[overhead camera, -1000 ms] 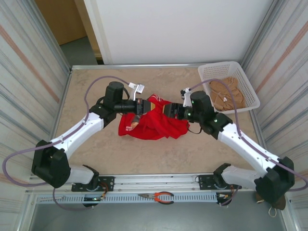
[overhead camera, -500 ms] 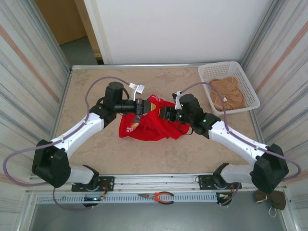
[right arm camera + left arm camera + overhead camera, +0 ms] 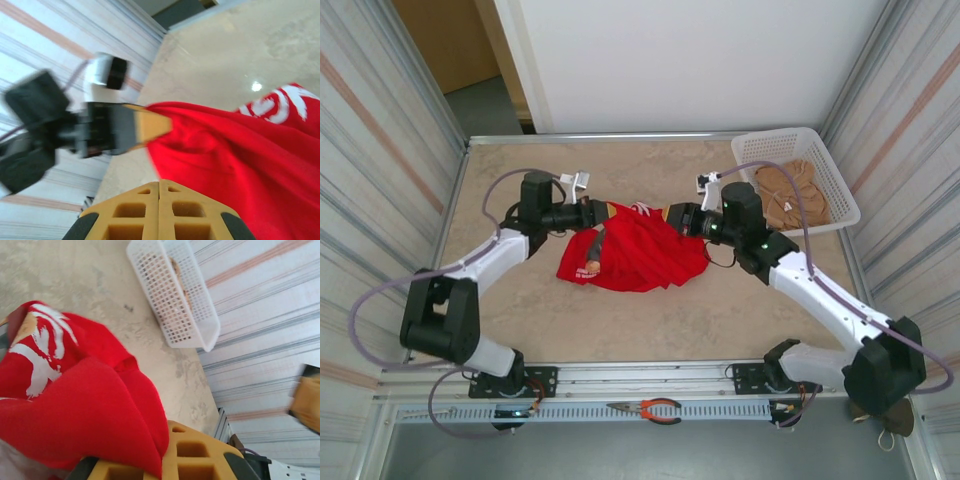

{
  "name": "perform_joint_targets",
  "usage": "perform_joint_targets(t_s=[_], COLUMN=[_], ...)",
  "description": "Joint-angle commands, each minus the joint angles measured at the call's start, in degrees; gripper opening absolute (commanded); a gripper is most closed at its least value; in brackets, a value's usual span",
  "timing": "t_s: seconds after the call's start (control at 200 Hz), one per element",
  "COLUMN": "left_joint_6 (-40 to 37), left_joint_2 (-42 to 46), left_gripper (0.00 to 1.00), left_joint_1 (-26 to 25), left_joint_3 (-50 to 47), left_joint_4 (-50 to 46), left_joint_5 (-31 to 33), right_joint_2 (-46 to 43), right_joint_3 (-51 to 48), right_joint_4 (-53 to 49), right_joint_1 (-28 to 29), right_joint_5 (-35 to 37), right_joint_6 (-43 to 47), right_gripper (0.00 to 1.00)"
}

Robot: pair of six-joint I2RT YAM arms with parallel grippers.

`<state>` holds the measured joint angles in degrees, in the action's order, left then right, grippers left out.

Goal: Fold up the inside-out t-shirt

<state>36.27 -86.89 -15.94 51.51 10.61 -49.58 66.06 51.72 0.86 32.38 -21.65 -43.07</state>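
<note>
Right gripper (image 3: 670,217): a second ago its jaws stand apart at the right side of the t-shirt (image 3: 635,258). Now they are pressed together at the shirt's far right edge. The right wrist view shows the two yellow fingers meeting, with red cloth running up against them. I judge no cloth is pinched between them.

Left gripper (image 3: 603,214): jaws together as before, clamped on the shirt's far left edge. In the left wrist view red fabric drapes over its fingers.

Both grippers have shifted a little toward the far side and apart from each other, left going left and right hardly moving sideways. The shirt's far edge is now held up by the left gripper alone. The rest hangs and rests on the table (image 3: 650,335) near its middle, wider than it lay a second ago.

Meaning for the task: the shirt is now held at one point, so the right gripper must grasp it before it can be stretched out and laid flat. No fold is made yet. The basket (image 3: 760,150) with the tan garment (image 3: 788,195) sits at far right, well apart.
</note>
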Motion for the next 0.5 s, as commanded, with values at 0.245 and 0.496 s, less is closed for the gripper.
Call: perform_joint_targets(t_s=[0.245,0.496], left_joint_6=[0.6,0.9], left_joint_2=[3.0,8.5], left_gripper=[0.0,0.0], left_joint_1=[-1.6,-3.6], left_joint_3=[2.0,1.5], left_joint_4=[3.3,1.3], left_joint_5=[-4.8,-5.3], right_joint_2=[11.0,21.2], right_joint_3=[0.1,3.1], right_joint_4=[3.6,2.8], right_joint_1=[3.1,5.2], right_joint_5=[0.8,5.0], right_joint_6=[0.4,4.3], right_gripper=[0.63,0.67])
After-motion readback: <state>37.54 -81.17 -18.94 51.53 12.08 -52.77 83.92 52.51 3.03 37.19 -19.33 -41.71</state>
